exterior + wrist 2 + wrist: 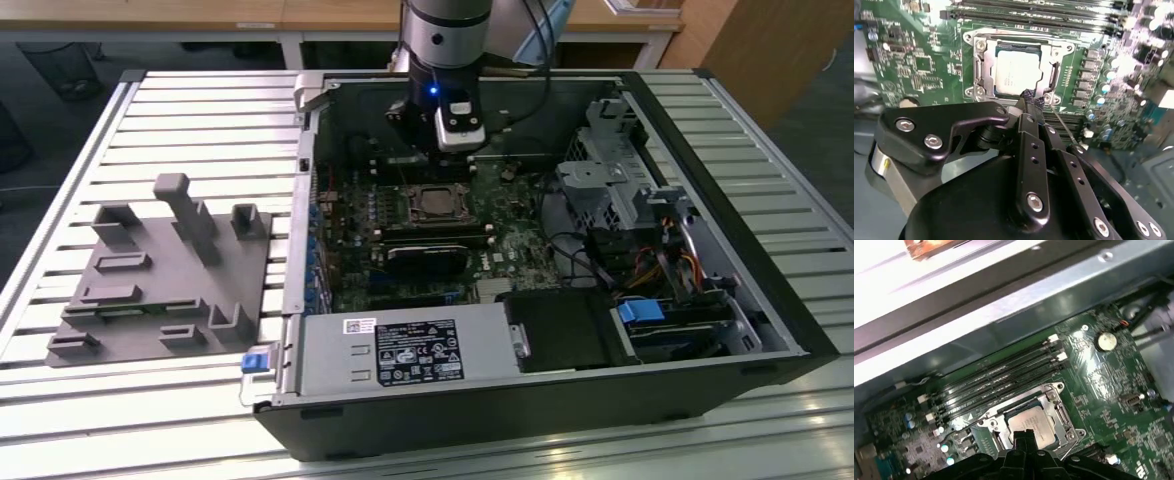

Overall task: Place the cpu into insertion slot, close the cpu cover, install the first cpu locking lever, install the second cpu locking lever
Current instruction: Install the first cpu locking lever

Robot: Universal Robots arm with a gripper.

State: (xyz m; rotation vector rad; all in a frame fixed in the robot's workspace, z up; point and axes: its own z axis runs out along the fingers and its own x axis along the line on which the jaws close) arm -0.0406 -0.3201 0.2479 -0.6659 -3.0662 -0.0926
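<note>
Fingers pressed together, my gripper [1032, 96] hangs by the grey-topped chip [1016, 74] in its silver cover [984, 69], twelve o'clock in the exterior view.

cpu [1016, 75] lies flat in the insertion slot [1019, 48], cpu cover [980, 75] down.

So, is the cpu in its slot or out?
In: the cpu lies flat inside the metal frame, in both wrist views.

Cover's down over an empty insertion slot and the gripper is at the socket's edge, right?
Not empty: the cpu sits in the insertion slot, framed by the cpu cover, as the second wrist view shows. The gripper is at the socket's edge.
</note>
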